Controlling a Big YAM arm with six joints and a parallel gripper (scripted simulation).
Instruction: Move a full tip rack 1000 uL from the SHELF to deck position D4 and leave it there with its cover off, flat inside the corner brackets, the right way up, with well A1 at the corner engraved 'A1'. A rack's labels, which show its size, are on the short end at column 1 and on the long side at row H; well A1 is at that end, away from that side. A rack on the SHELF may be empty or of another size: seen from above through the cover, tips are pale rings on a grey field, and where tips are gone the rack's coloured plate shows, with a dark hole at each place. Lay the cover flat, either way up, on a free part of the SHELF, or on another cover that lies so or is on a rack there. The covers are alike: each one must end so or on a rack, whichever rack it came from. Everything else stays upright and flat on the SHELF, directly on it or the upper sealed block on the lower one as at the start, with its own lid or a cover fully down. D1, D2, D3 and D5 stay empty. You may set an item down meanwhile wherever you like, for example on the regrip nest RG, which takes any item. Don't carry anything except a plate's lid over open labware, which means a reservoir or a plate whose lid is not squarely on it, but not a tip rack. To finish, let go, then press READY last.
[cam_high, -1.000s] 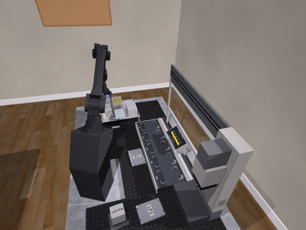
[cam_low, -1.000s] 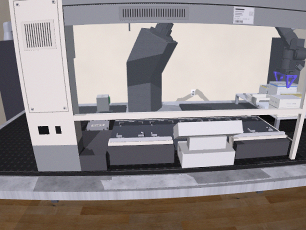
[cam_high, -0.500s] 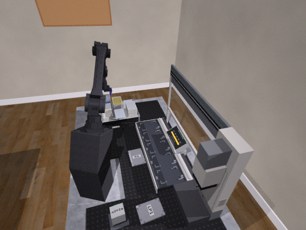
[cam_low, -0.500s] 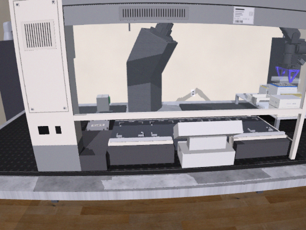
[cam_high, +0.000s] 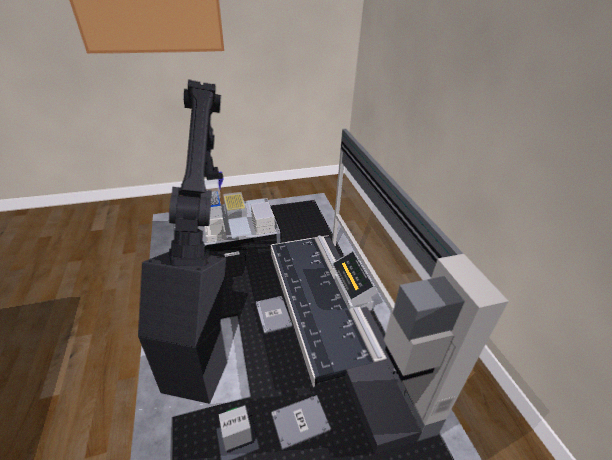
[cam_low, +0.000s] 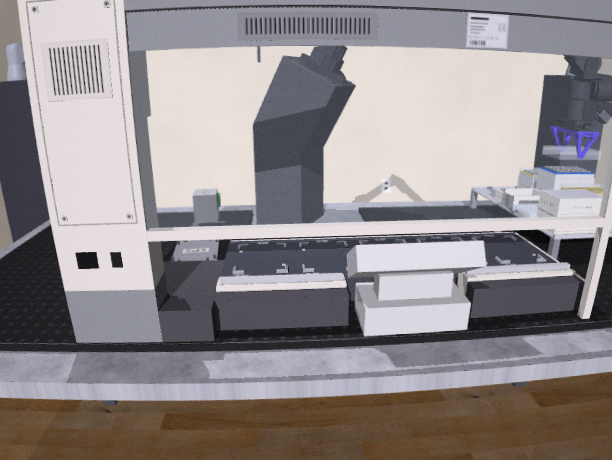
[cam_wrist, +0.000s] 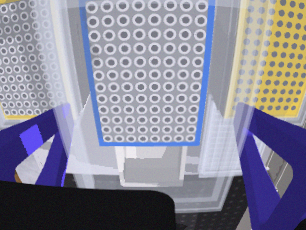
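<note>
the gripper (cam_low: 574, 140) is grasping the see-through cover (cam_low: 570, 152) just above the blue tip rack (cam_low: 567, 176) on the shelf (cam_low: 487, 190), so keep it flat and go slow to a free spot.

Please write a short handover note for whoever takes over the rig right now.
Gripper: shut on the clear cover, held above the blue-plated rack on the SHELF.
That rack looks full: pale rings at every place in the wrist view. The yellow rack beside it shows dark holes.
Done: cover off.
Left: lay the cover flat on the SHELF, carry the rack to D4, A1 to the engraved corner, let go, press READY.
</note>
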